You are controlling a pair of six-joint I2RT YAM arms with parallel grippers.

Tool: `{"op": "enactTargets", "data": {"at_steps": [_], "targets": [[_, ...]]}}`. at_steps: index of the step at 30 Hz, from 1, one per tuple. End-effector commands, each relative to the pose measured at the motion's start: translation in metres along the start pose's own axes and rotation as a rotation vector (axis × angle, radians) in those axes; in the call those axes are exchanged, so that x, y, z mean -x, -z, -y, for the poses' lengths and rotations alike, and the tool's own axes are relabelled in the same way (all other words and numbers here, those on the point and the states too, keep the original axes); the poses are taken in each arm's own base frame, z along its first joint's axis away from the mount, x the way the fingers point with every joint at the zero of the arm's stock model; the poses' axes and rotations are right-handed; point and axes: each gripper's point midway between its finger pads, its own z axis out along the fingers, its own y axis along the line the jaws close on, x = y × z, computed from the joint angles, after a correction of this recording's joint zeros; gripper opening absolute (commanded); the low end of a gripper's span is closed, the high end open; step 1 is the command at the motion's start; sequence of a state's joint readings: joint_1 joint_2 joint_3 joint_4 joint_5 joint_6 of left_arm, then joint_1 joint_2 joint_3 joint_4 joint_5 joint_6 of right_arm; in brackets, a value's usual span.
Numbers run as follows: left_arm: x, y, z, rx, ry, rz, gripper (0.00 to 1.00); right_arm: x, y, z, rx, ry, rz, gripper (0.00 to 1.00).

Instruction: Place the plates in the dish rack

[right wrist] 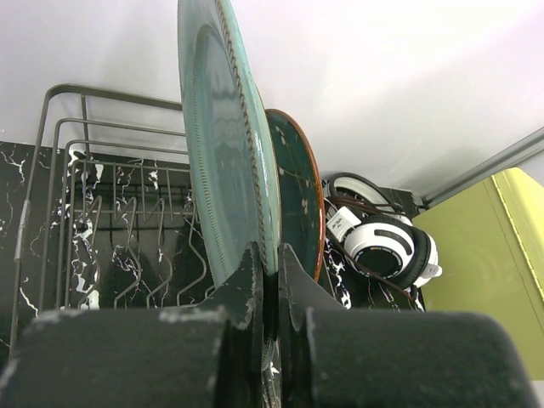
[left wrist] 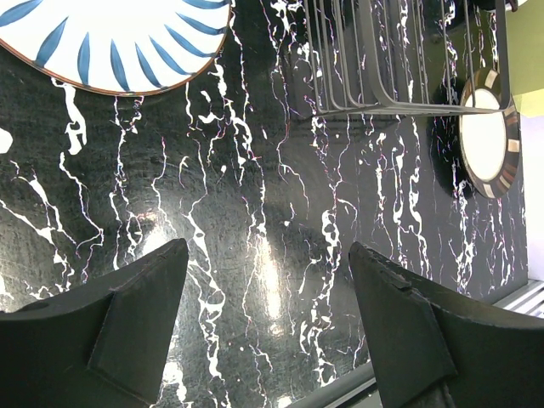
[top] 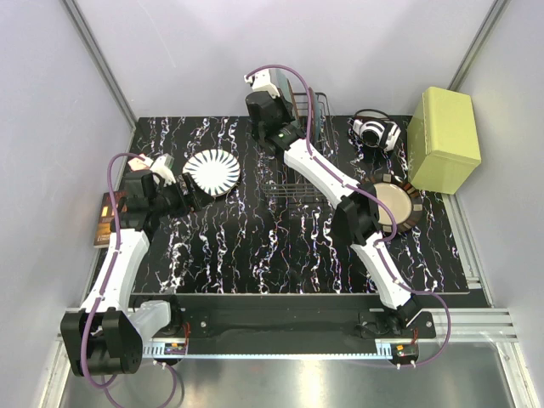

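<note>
My right gripper (right wrist: 272,255) is shut on the rim of a teal plate (right wrist: 221,153) and holds it upright on edge over the dish rack (right wrist: 110,95). A brown-rimmed teal plate (right wrist: 297,195) stands upright just behind it. In the top view this gripper (top: 285,106) is at the rack's (top: 297,183) far end. My left gripper (left wrist: 268,248) is open and empty above bare table, beside the white striped plate (top: 212,172), which lies flat. The cream plate with the brown striped rim (top: 393,206) lies flat to the right of the rack, partly under my right arm.
White headphones (top: 374,129) lie at the back, right of the rack. A yellow-green box (top: 442,140) stands at the far right. A small brown object (top: 106,217) sits at the table's left edge. The table is black marble-patterned (top: 255,246).
</note>
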State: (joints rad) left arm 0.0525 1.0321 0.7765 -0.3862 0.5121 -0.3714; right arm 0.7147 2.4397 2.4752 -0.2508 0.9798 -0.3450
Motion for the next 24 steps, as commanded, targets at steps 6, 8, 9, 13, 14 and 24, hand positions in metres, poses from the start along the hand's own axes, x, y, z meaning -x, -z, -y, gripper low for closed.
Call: {"op": "enactTargets", "data": {"at_steps": [6, 8, 9, 13, 14, 24], "targets": [[0.012, -0.002, 0.008, -0.044, -0.012, 0.032, 0.81, 0.067, 0.015, 0.058, -0.103, -0.233, 0.126, 0.00], [0.012, -0.002, 0.008, -0.044, -0.012, 0.033, 0.81, 0.060, 0.012, 0.054, -0.104, -0.221, 0.115, 0.00], [0.011, -0.002, 0.008, -0.043, -0.014, 0.033, 0.81, 0.056, 0.011, 0.053, -0.108, -0.217, 0.107, 0.00], [0.009, -0.001, 0.007, -0.040, -0.012, 0.032, 0.81, 0.041, 0.003, 0.050, -0.121, -0.202, 0.083, 0.00], [0.009, -0.001, 0.007, -0.042, -0.012, 0.031, 0.81, 0.039, 0.001, 0.050, -0.123, -0.202, 0.079, 0.00], [0.010, -0.006, 0.005, -0.041, 0.001, 0.015, 0.81, 0.010, -0.016, 0.044, -0.125, -0.184, 0.016, 0.00]]}}
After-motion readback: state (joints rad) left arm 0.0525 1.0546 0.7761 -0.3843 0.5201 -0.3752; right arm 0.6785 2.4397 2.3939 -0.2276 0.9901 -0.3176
